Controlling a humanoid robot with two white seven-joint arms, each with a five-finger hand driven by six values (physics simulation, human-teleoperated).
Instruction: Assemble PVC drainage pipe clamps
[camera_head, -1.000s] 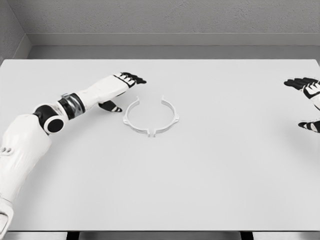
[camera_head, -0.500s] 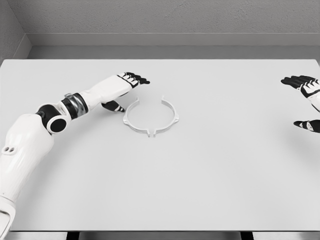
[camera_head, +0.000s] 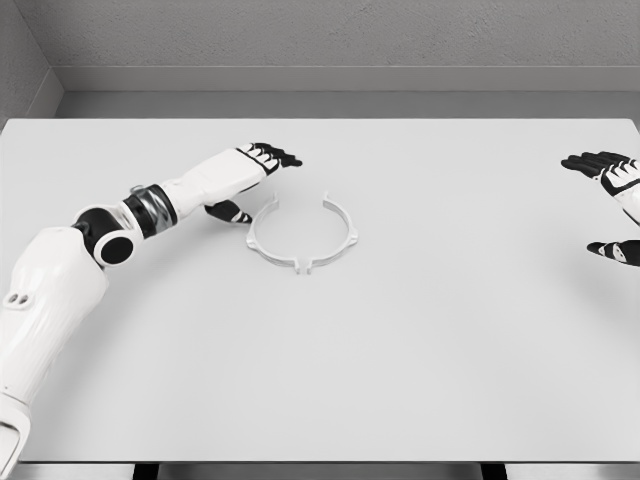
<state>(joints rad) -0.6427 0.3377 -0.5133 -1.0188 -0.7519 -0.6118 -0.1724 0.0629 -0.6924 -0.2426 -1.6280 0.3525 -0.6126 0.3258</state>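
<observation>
A white ring-shaped pipe clamp (camera_head: 302, 233) lies flat on the white table (camera_head: 400, 340), with a gap at its far side and small tabs at its near side. My left hand (camera_head: 252, 182) hovers just left of the ring, fingers spread above its upper left and the thumb close to its left rim, holding nothing. At the far right edge of the view my right hand (camera_head: 612, 205) is partly cut off, with its fingers spread and nothing in it.
A grey wall (camera_head: 320, 40) rises behind the table's back edge. The table's front edge (camera_head: 320, 462) runs along the bottom of the view.
My left hand has moved a little to the right, toward the ring. The right hand has drifted slightly inward from the right edge. The clamp has not moved.
</observation>
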